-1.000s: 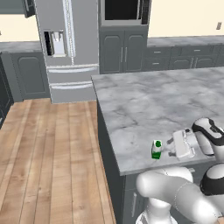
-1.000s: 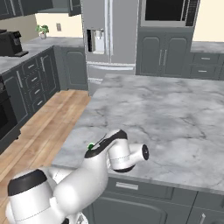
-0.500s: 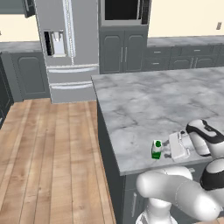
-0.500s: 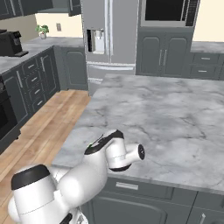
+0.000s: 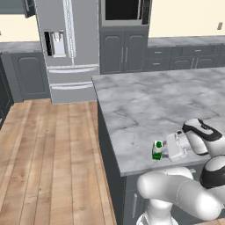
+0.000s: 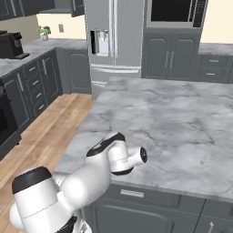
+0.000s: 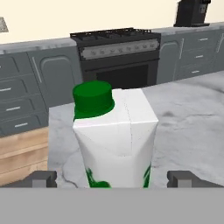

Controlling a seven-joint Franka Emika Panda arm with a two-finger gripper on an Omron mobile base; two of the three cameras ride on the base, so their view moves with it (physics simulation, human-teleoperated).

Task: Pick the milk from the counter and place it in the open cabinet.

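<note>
step: reaching for grasp | milk [image 7: 114,140] upright near the table [image 5: 145,101] front edge | claw [image 7: 114,179] wide, tips either side of carton, ready to close

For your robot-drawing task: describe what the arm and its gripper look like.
The arm is glossy white, built of rounded segments with dark grey-black joint bands. The gripper is a pale boxy block; its fingertips are small, dark grey and squared. No cables or markings visible.
</note>
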